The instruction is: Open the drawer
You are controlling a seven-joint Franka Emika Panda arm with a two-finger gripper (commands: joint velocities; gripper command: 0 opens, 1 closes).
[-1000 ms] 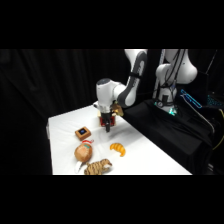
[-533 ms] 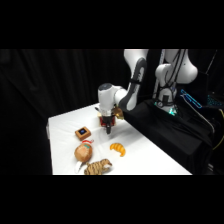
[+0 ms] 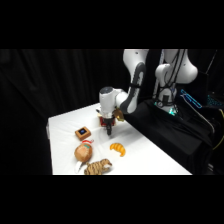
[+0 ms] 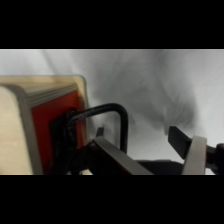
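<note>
the drawer [image 4: 47,125] fills the 9 o'clock side of my wrist view, red front facing me, its dark wire handle [image 4: 117,120] arching out toward centre. my gripper [image 4: 145,145] has its jaws apart, one finger tucked under the handle's loop, the other off at 3 o'clock. i judge the pull should run straight out along the drawer's slide, closing on the wire first, slowly, so the light box doesn't drag. across the table the croissant [image 3: 118,148] lies near

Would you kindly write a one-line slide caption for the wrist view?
Wrist view: the end effector closes in on the dark wire handle of the red-fronted drawer.
</note>
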